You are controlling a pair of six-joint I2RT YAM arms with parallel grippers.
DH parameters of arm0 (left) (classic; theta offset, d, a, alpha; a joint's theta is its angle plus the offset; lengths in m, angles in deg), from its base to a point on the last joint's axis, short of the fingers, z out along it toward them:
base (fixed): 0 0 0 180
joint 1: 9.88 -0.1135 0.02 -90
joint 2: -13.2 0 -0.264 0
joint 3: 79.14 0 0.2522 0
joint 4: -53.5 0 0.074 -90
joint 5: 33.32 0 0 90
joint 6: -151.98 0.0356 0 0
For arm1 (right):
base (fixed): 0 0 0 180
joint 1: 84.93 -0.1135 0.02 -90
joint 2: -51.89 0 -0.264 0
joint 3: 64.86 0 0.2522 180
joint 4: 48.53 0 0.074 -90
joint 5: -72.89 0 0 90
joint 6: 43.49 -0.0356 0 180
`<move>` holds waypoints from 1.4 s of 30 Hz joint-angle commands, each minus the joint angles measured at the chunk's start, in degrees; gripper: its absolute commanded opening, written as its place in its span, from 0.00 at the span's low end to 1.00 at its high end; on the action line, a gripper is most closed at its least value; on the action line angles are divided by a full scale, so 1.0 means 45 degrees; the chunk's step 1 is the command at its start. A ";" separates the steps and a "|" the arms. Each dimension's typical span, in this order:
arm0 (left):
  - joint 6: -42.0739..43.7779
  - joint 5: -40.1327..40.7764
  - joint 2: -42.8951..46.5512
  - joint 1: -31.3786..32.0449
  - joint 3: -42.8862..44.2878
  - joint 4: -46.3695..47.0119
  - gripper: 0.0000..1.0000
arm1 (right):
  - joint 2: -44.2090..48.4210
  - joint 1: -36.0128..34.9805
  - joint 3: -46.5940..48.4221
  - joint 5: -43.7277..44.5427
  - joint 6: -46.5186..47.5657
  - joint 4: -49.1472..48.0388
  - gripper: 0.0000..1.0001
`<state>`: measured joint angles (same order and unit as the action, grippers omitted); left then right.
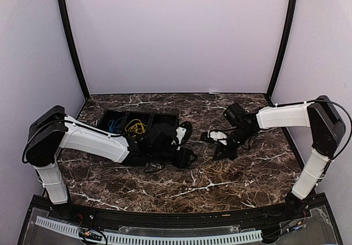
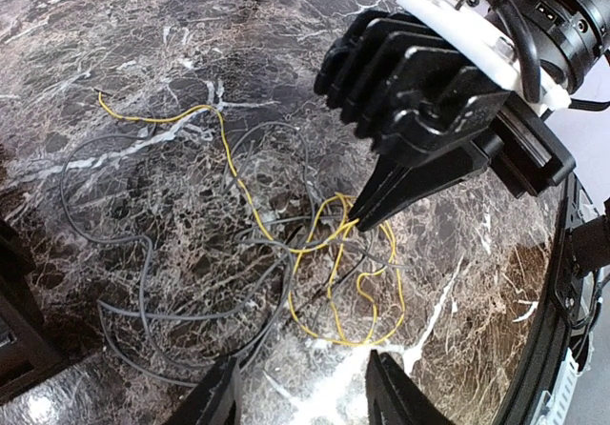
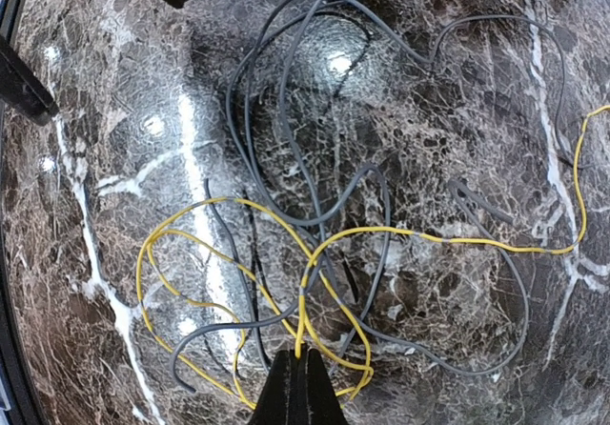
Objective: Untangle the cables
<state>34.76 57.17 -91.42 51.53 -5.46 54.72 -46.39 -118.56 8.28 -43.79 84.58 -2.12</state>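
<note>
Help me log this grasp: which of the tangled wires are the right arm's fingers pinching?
The thin yellow wire: it runs straight into the shut right fingers, while the thin grey wire lies loose around it.

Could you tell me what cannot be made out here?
- Top view: tray, right compartment partly hidden by left arm.
- Right wrist: yellow cable, cut off by the right edge.
- Right wrist: whether the jaws also pinch the gray cable; their tips hide it.
</note>
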 commanded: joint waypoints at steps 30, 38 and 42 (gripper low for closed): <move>0.3935 0.1166 -0.4023 0.1110 0.1376 0.8750 0.19 | 0.4053 0.1264 0.7115 -0.6977 -0.0529 0.4734 0.00; 0.3286 0.0896 -0.4096 0.0754 0.0396 0.8933 0.10 | 0.4767 0.1997 0.9799 -0.7034 -0.1212 0.4095 0.00; 0.3072 0.0678 -0.4016 0.0749 0.0165 0.8941 0.10 | 0.5356 0.2274 0.9866 -0.7002 -0.1986 0.3006 0.00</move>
<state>50.32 61.63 -110.66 55.22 -3.32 92.99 -24.93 -109.58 50.85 -73.97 79.88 16.35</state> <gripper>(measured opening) 0.099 0.009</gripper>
